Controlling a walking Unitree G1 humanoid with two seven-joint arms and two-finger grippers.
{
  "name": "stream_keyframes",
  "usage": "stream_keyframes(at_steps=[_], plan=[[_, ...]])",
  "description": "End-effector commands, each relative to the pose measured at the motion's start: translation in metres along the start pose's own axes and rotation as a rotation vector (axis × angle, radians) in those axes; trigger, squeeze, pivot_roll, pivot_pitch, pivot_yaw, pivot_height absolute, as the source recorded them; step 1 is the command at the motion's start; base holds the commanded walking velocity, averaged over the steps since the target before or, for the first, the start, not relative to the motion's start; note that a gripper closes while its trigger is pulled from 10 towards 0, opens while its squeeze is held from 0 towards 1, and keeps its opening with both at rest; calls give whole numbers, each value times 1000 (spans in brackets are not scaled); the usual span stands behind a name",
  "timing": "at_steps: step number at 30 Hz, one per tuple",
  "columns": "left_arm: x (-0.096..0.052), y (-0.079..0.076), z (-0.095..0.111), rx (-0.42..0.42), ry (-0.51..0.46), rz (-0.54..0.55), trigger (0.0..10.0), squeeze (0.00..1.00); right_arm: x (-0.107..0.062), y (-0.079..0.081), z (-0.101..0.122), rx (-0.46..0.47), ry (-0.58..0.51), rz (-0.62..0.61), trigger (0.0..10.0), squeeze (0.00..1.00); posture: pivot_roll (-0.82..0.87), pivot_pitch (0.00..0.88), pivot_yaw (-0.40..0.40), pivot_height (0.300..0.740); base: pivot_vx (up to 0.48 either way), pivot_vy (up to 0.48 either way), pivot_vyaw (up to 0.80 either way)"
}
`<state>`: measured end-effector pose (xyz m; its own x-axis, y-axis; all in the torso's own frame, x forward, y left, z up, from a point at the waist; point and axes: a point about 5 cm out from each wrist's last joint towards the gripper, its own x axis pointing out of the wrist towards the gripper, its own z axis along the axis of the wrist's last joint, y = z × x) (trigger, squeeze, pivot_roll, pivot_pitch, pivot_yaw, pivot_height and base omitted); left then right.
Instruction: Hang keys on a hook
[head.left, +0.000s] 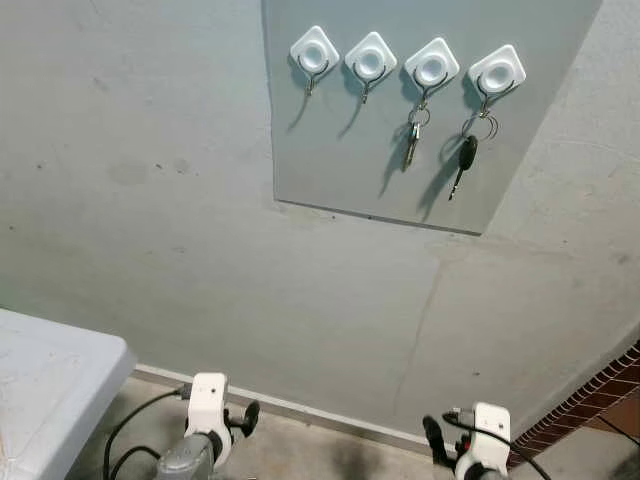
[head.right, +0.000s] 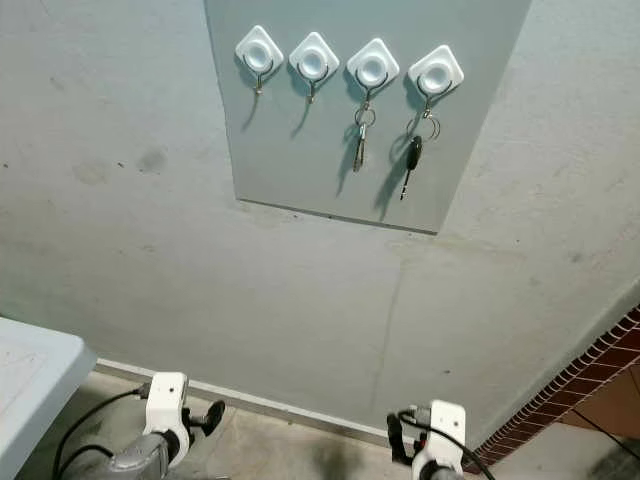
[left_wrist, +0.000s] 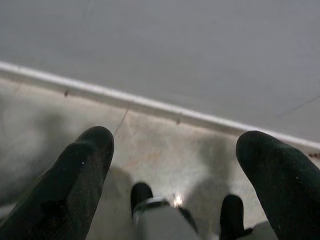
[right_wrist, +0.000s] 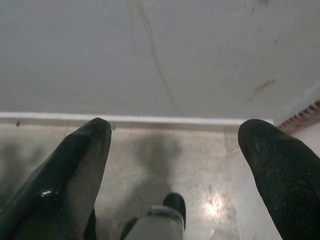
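A: Left to right, what's there?

B: A white table (head.left: 50, 385) corner at far left, then the left hand (head.left: 240, 418) low near the floor, fingers (left_wrist: 82, 167) spread, nothing between them. Up on the wall, a grey panel (head.left: 340, 160) carries four white hooks: the first hook (head.left: 314, 55) and second hook (head.left: 370, 60) are bare, the third holds a silver key (head.left: 412, 140) and the fourth a black-headed key (head.left: 466, 158).

A: And the right hand?

B: The right hand (head.left: 436, 440) is also low, fingers (right_wrist: 80, 165) apart and empty. Brick floor edging (head.left: 590, 400) sits beyond it.

A: Where do the keys lie from the hands?

B: High above, both hanging straight down. They're over the right side, so the right arm looks nearer. I'd judge the hanging done.
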<state>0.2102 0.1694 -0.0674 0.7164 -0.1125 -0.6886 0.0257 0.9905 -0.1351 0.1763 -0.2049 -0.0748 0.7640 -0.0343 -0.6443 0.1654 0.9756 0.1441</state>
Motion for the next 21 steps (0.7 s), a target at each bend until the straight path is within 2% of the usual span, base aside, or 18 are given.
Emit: stream_keyframes(at_steps=[1, 5, 9, 10, 13, 21], plan=[[-1, 2, -4, -1, 19, 14, 10000, 0, 0, 0, -2, 7, 14, -10, 10000, 1000, -56, 0, 15, 702, 0, 0, 0], [-4, 3, -13, -1, 47, 24, 10000, 0, -3, -1, -10, -36, 65, -11, 10000, 1000, -60, 0, 10, 702, 0, 0, 0], [-6, 4, -20, -14, 68, 33, 10000, 0, -5, -1, -17, -27, 99, -10, 10000, 1000, -62, 0, 10, 702, 0, 0, 0], [-7, 3, -23, -22, 78, 37, 10000, 0, -6, -2, -19, -32, 111, -12, 10000, 0, -60, 0, 7, 702, 0, 0, 0], [-8, 4, -29, -23, 103, 50, 10000, 0, -8, -2, -26, -6, 152, -5, 10000, 0, -60, 0, 7, 702, 0, 0, 0], [-9, 3, -32, -26, 112, 48, 10000, 0, -10, -2, -31, 24, 176, -31, 10000, 0, -60, 0, 8, 702, 0, 0, 0]])
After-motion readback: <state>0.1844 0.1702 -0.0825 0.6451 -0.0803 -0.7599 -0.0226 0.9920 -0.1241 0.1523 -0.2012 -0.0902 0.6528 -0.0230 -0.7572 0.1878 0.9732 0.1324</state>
